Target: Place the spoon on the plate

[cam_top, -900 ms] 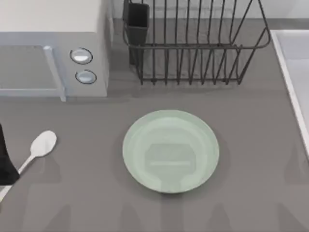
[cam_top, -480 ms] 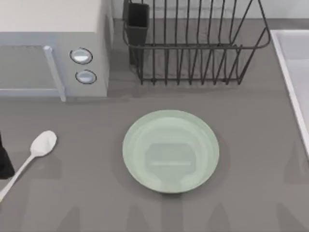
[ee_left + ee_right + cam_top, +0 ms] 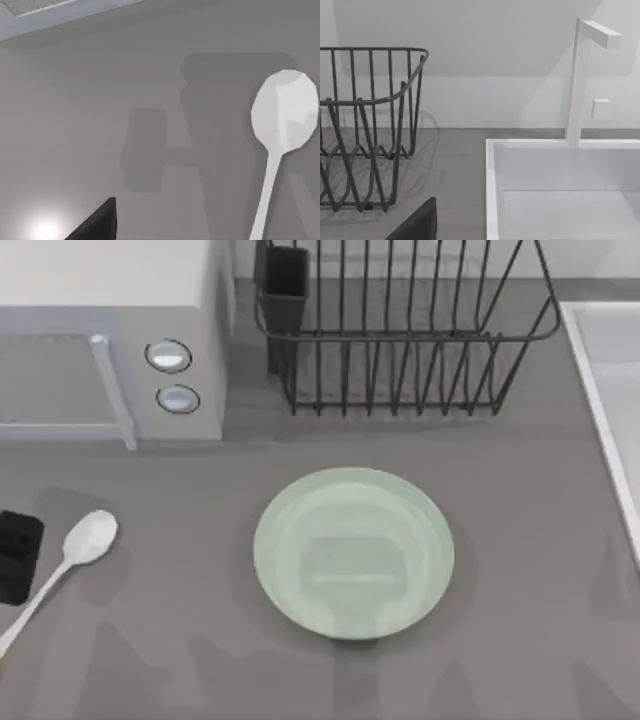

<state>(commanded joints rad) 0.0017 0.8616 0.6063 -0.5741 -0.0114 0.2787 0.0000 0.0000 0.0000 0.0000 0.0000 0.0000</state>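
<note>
Logging left gripper (image 3: 18, 557) low at the table's left edge, sitting just beside the spoon (image 3: 72, 555) on its outer side, apart from it. Reading that as lining up over the handle for a pick, judging by the task. Pincer width: cannot tell from either view.

Noting the spoon lying flat on the grey table (image 3: 180, 640), well apart from the plate (image 3: 353, 553), nothing between the two. Bowl pointing toward the microwave (image 3: 110, 340), handle slanting away toward the near-left corner and running off the top view's edge, so leaving the handle's end undescribed. Recording the spoon in the left wrist view (image 3: 282, 125) as plain white, oval bowl, thin straight handle.

Recording the plate as round, pale mint green, glossy, shallow rim, sitting bare mid-table; placement not yet done.

Marking right gripper (image 3: 415, 225) idling off to the right, facing the dish rack (image 3: 365, 130) and sink (image 3: 492, 190); opening cannot be told.
</note>
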